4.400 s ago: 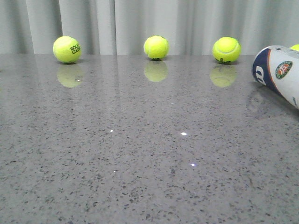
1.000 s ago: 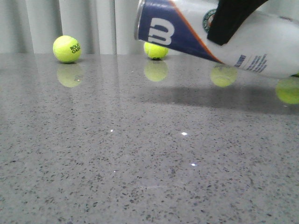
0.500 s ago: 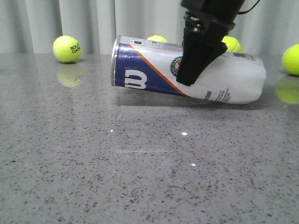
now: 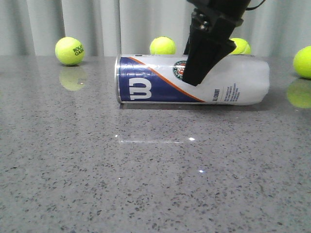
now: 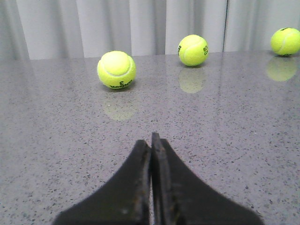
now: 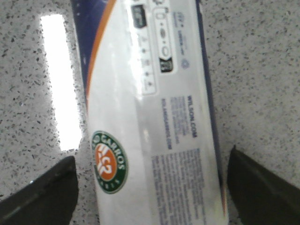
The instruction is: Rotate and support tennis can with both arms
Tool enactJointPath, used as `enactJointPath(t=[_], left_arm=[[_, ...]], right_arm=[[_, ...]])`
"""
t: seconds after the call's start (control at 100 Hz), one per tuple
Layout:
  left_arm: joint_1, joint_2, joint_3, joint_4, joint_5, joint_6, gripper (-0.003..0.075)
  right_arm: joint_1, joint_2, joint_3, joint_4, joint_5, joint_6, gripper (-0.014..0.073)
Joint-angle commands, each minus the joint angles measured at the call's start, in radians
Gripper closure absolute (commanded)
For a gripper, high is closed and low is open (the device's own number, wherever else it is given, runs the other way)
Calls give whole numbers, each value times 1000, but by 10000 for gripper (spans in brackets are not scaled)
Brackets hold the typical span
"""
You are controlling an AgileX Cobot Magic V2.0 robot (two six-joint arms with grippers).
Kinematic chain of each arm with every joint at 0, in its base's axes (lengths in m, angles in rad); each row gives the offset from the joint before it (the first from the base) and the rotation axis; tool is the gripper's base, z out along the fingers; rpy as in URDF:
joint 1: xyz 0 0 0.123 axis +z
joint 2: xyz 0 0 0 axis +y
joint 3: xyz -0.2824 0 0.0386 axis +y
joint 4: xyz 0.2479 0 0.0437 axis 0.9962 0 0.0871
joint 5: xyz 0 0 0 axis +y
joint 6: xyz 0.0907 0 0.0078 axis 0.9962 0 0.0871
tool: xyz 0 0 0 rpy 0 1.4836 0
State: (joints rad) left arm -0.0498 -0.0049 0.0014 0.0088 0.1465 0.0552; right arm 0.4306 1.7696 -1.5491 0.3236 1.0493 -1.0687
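The tennis can [image 4: 155,85] lies on its side on the grey table, navy "W" end to the left, white end to the right. My right gripper [image 4: 197,73] reaches down over its middle from above. In the right wrist view the can [image 6: 154,117] runs between the two black fingers [image 6: 42,192], and table shows in the gaps on both sides, so the right gripper [image 6: 151,157] is open and straddles the can. My left gripper [image 5: 152,138] is shut and empty, low over bare table, and is out of the front view.
Tennis balls sit along the back by the curtain: one at the left [image 4: 69,51], one behind the can [image 4: 163,45], one behind the gripper [image 4: 238,46], one at the right edge [image 4: 302,61]. Three balls [image 5: 116,69] lie ahead of the left gripper.
The can came in from the right, held tilted in the air, and came down. Half a second ago it was still tilted; now it lies flat on the table.
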Motion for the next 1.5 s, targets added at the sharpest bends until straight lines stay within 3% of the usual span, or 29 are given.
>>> enactJointPath(t=[0.0,0.17,0.24,0.34,0.44,0.5,0.63,0.73,0.83,0.92,1.23,1.49], left_arm=[[1,-35,44,-9,-80,0,738],[1,-35,44,-9,-80,0,738],[1,-35,44,-9,-80,0,738],[1,-35,44,-9,-80,0,738],[1,-35,44,-9,-80,0,738],[1,-35,44,-9,-80,0,738],[1,-35,44,-9,-80,0,738],[1,-35,44,-9,-80,0,738],[1,-35,44,-9,-80,0,738],[1,-35,44,-9,-80,0,738],[1,-35,44,-9,-80,0,738],[1,-35,44,-9,-80,0,738]], right_arm=[[0,-47,-59,16,13,-15,-42],[0,-74,-122,6,76,-15,-36],[0,-97,-139,-10,106,-13,26],[0,-138,-140,-31,125,28,257],[0,-171,-140,-31,138,90,557],[0,-185,-140,-31,150,113,671],[0,-208,-140,-29,154,248,652],[-8,-222,-140,-31,152,502,652],[-33,-229,-140,-31,158,866,652],[-45,-231,-140,-32,152,1024,652],[-40,-269,-109,-35,77,1086,652],[-38,-513,208,-45,-231,1039,652]])
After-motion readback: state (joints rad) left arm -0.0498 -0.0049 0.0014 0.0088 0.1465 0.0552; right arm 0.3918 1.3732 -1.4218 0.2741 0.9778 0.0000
